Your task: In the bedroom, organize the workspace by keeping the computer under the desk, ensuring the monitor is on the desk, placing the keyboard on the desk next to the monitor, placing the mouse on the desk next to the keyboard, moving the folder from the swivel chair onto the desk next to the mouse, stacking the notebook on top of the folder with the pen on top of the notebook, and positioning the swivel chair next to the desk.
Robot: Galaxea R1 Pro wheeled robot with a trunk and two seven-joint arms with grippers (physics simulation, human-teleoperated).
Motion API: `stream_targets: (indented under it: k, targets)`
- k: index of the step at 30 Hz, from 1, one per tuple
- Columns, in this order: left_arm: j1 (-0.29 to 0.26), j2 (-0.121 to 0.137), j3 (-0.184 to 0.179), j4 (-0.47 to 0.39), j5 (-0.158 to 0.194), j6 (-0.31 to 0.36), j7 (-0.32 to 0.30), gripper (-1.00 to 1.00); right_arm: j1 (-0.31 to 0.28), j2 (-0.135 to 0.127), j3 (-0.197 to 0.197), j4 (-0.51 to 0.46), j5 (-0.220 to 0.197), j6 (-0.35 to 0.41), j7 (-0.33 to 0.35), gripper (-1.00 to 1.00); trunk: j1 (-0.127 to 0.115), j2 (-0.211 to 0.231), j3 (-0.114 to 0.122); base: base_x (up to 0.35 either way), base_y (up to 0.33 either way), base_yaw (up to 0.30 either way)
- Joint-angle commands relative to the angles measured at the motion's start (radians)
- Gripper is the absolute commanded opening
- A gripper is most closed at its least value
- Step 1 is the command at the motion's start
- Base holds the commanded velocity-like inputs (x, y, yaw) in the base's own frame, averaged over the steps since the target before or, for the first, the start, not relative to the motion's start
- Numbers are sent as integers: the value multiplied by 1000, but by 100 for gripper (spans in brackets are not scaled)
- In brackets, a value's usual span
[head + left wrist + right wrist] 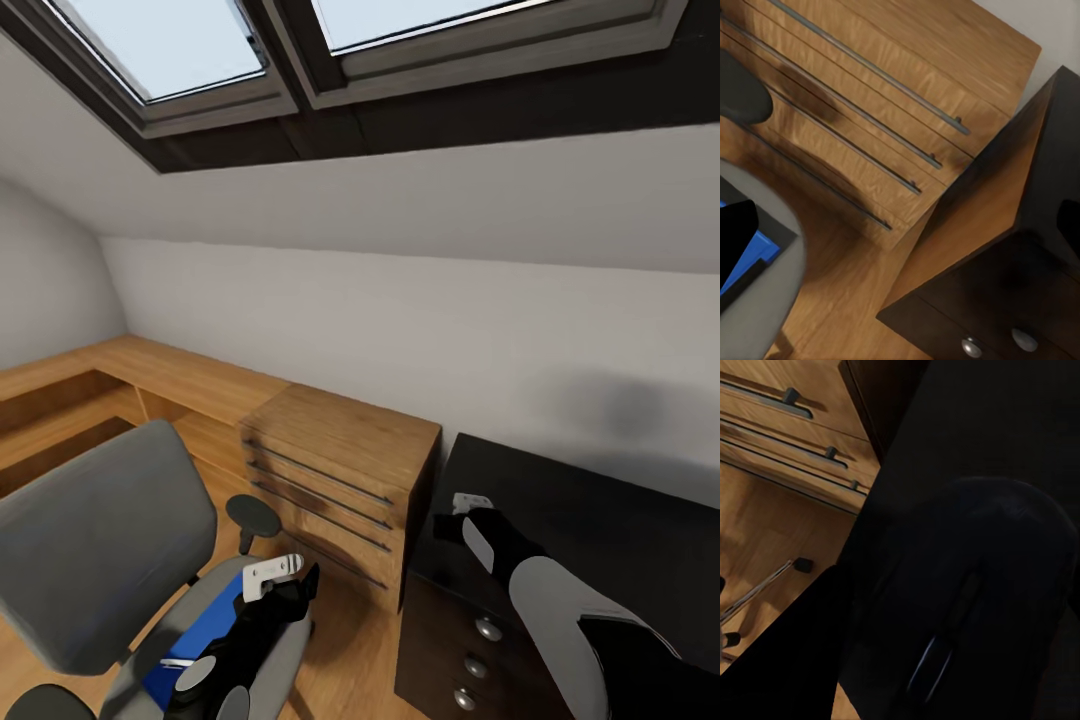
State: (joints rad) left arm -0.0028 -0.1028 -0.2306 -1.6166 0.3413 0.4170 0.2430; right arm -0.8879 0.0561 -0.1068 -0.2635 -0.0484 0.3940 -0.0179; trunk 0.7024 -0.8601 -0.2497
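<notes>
Two arms are out in front of me: my left gripper (283,582) hovers over the flat bright-blue folder (200,632) lying on the seat of the grey upholstered swivel chair (95,545), and I cannot tell how its jaws stand. My right gripper (468,512) is above the glossy black desk (610,520); the right wrist view has a rounded black mouse (975,592) close under it, jaw state unclear. I judge the folder light, thin and slippery, best pinched at an overhanging edge. One black armrest (252,516) and the light-wood drawer cabinet (340,470) crowd the path across to the desk.
</notes>
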Motion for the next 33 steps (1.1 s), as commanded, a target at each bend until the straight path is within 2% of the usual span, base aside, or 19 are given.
stream_targets:
  k: [1, 29, 33]
  targets:
    - [0, 0, -1, -2, 10, 3, 9, 100, 0, 1, -6, -2, -5, 5, -2, -100, 4, -8, -4, 0, 0, 0]
    - [0, 0, 0, -2, 10, 2, 9, 100, 0, 2, -5, -2, -4, 4, -1, -100, 111, -204, -92, 0, 0, 0]
    - [0, 0, 1, -2, 11, 2, 9, 100, 0, 1, -5, -2, -4, 5, -2, -100, 111, -204, -92, 0, 0, 0]
